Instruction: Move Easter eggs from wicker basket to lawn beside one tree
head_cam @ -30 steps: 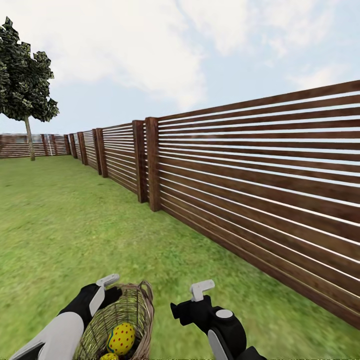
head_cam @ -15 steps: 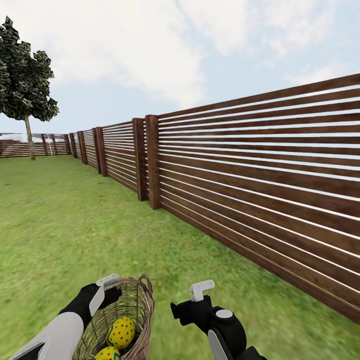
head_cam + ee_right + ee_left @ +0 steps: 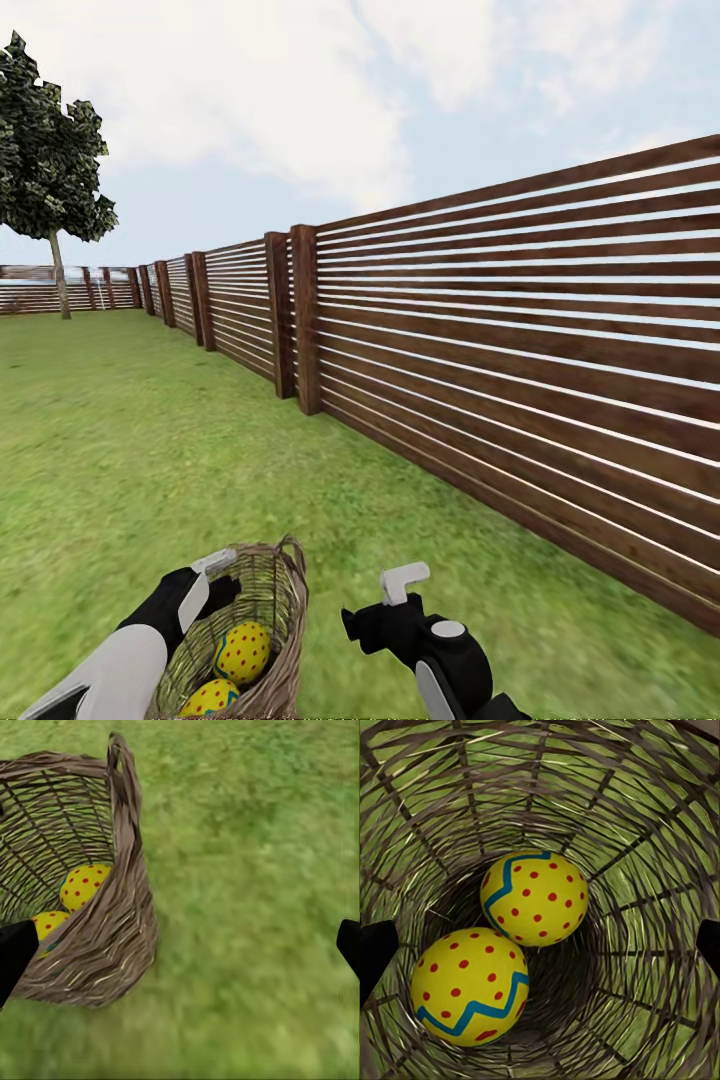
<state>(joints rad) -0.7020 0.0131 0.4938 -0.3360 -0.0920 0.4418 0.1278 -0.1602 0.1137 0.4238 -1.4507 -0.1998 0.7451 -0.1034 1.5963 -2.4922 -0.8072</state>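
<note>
Wicker basket [image 3: 262,610] holds two visible eggs [image 3: 534,898] [image 3: 469,985]; right end effector [image 3: 180,945] spread; left's state unclear.

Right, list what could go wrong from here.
1. The left gripper is over the basket, which stands on the lawn. Two eggs show inside; on a jolt they could roll out onto the grass well short of the tree.
2. The third egg is not visible, so it may get miscounted.
3. The fence runs close on the right, beside the right gripper; drifting that way risks a scrape.
</note>
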